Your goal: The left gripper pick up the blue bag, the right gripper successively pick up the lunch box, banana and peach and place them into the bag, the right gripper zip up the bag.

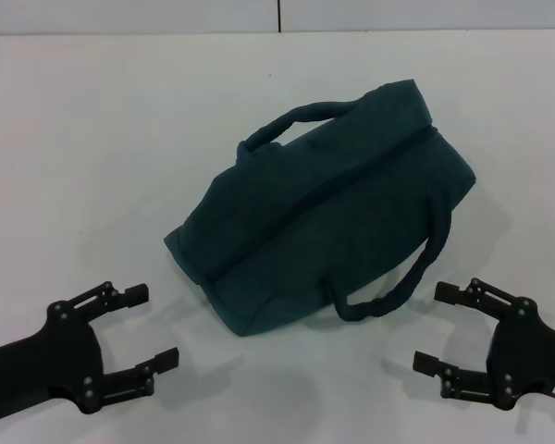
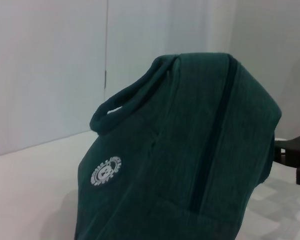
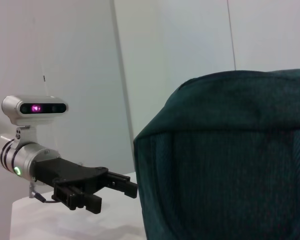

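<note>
The bag (image 1: 324, 208) stands upright in the middle of the table (image 1: 92, 139), its zip line closed along the top and both handles free. My left gripper (image 1: 157, 328) sits low at my near left with its jaws spread and empty. My right gripper (image 1: 430, 326) is at my near right, near one handle (image 1: 402, 287), jaws apart, holding nothing

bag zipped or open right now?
Looks zipped: the bag stands closed on the table, its zipper line an unbroken seam with no gap. Both claws are open beside it.
</note>
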Motion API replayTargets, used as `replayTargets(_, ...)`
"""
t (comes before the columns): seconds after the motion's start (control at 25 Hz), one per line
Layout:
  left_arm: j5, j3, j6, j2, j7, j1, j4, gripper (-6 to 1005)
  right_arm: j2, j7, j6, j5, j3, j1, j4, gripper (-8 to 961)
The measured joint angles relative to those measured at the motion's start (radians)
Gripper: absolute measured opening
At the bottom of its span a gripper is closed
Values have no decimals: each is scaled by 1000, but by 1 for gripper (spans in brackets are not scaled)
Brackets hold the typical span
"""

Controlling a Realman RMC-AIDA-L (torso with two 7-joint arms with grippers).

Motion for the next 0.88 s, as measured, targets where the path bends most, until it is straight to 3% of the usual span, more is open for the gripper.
replayTargets(0.88, -15, -2, 14, -1, 2, -12, -2, 848, 0, -3, -17, 2, 2, 1, 0, 874)
